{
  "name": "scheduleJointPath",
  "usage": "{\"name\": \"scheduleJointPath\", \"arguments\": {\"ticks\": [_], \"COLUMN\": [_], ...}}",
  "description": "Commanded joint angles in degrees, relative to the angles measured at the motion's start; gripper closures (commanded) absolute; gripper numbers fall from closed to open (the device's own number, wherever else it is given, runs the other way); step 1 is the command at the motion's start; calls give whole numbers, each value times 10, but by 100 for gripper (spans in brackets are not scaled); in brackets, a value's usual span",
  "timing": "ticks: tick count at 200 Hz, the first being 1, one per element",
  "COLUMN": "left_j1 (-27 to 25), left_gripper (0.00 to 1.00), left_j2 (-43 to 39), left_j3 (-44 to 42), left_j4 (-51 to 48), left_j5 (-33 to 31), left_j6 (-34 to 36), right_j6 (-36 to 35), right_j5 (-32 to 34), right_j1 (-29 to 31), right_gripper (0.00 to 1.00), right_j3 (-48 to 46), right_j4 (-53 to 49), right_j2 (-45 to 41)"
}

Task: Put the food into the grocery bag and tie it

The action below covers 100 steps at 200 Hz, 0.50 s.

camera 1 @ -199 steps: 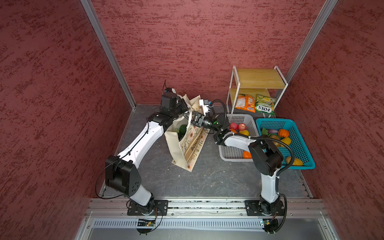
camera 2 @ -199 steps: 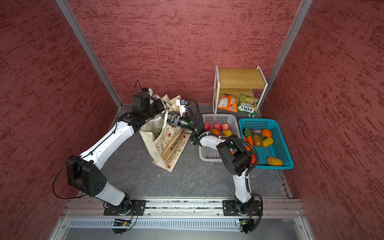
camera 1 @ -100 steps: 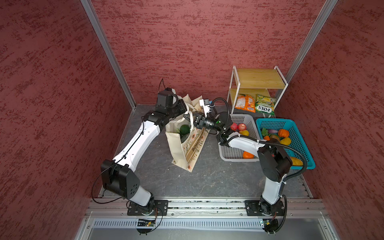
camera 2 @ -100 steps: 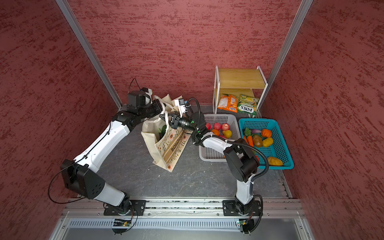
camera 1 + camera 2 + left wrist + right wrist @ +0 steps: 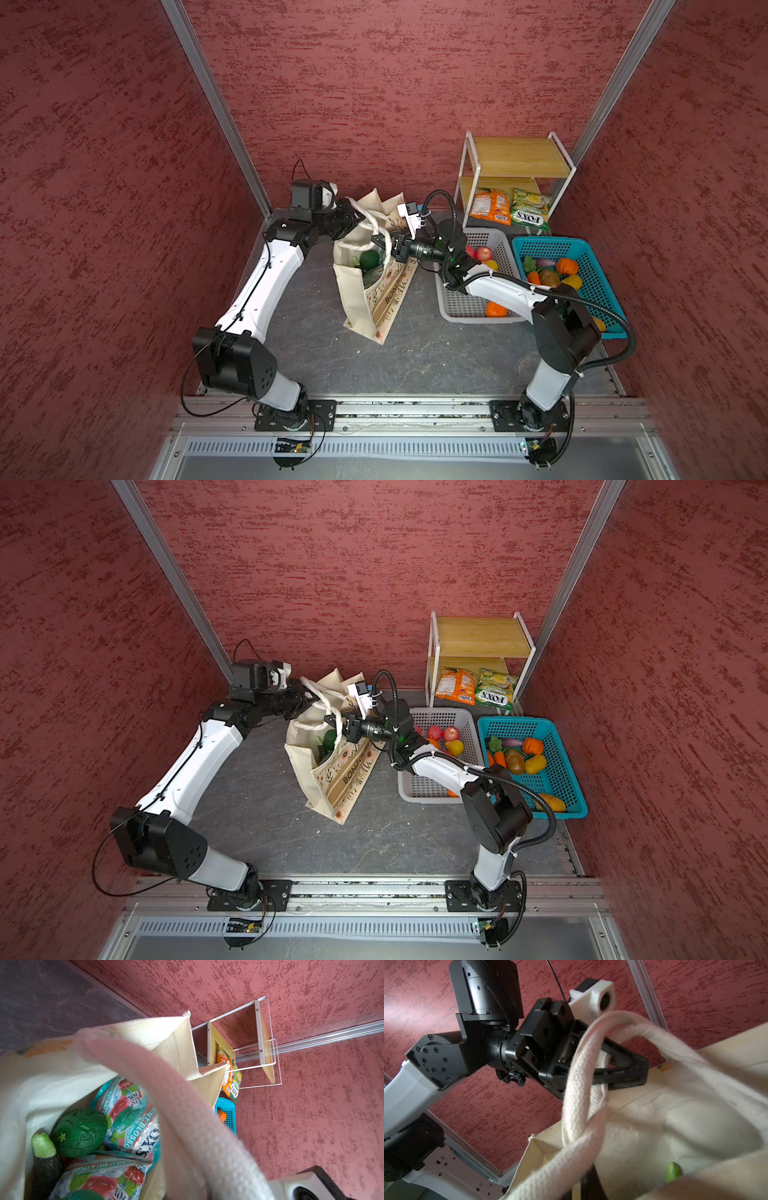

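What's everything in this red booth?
grocery bag: 1, cream with floral print, mid-floor
strap handles: 2, cream, twisted above the bag
FOX'S packets: 2, teal-and-red, in the bag
round vegetable: 1, dark green, in the bag
long vegetable: 1, dark, in the bag
grey basket: 1, grey, right of bag, holds fruit
blue basket: 1, teal-blue, far right, holds produce
shelf: 1, wood and white, back right
orange packet, yellow-green packet: 1 each, by the shelf
left gripper: 1, black, shut, handle looped over it
right gripper: 1, black, shut on a handle
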Motion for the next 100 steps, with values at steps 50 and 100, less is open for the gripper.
{"name": "scheduleJointPath", "arguments": {"ticks": [50,100], "left_j1": [67,85], "left_gripper": [100,100], "left_j2": [-12,15], "left_j3": [32,55], "left_j4": [-52,-160], "left_j5": [157,213], "left_j6": [-35,23], "right_j6": [-104,-11], "right_j5": [40,85], "right_j1": [-29,-42], "right_gripper": [100,100], "right_j3": [15,-41], "right_j4": [-152,38], "right_j2": [-33,-46]}}
